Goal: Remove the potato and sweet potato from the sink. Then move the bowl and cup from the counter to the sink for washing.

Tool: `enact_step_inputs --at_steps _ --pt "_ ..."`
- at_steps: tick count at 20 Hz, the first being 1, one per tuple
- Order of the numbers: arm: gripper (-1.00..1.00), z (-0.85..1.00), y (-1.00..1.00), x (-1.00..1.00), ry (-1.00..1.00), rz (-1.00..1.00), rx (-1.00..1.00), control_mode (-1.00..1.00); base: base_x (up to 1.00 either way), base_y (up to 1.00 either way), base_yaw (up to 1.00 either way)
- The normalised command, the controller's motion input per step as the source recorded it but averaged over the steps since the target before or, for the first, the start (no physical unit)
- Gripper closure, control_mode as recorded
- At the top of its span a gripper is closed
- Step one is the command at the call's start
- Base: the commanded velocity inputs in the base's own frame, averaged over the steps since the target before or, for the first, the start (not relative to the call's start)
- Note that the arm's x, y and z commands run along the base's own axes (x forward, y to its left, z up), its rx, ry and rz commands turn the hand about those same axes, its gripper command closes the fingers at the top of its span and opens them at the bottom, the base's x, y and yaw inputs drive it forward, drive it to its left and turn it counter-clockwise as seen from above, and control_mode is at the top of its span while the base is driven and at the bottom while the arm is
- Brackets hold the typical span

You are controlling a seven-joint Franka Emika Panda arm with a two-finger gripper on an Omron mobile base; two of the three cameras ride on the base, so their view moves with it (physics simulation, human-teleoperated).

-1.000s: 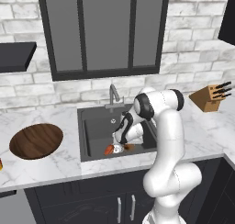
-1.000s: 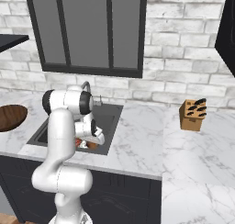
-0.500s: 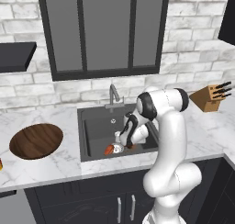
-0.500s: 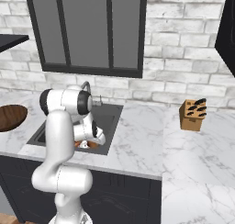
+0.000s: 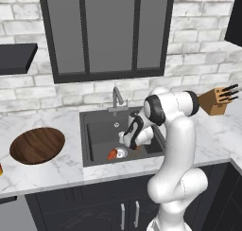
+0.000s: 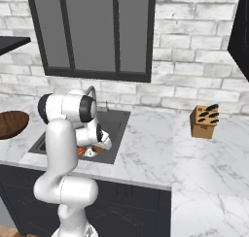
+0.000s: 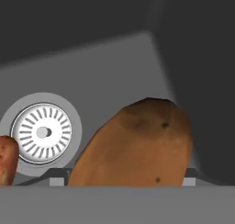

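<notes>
On the sink (image 7: 110,67) floor, the potato (image 7: 137,145) seemingly lies lengthwise between the gripper's (image 7: 124,179) spread jaws.

Rendered home kitchen, marble counter (image 5: 52,171) with sink (image 5: 101,128), brick wall (image 6: 194,61), knife block (image 6: 204,121), dark cabinets (image 5: 94,211)

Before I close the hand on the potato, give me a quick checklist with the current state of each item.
1. Hand down inside the sink: ok.
2. Hand open: ok.
3. Potato centred ahead of the hand in the hand view: ok.
4. Sweet potato clear of the potato, beyond the drain: ok.
5. Fingers actually straddling the potato: cannot tell.
6. Bowl on the counter, not in the way: ok.
</notes>
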Motion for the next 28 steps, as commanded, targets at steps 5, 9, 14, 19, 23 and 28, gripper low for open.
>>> enact_step_inputs --at_steps 5,9,14,19,23,28 --pt "1.0 0.32 -0.03 -0.02 0.0 0.0 0.0 -1.0 0.0 0.0 0.0" --pt "1.0 0.32 -0.05 -0.05 0.0 0.0 0.0 -1.0 0.0 0.0 0.0" --pt "1.0 0.31 -0.08 -0.11 0.0 0.0 0.0 -1.0 0.0 0.0 0.0" --pt "1.0 0.3 -0.02 -0.18 0.0 0.0 0.02 -1.0 0.0 0.0 0.0" --pt "1.0 0.31 -0.02 -0.24 0.0 0.01 0.01 -1.0 0.0 0.0 0.0" --pt "1.0 0.34 -0.09 -0.19 -0.01 0.0 0.0 -1.0 0.0 0.0 0.0"
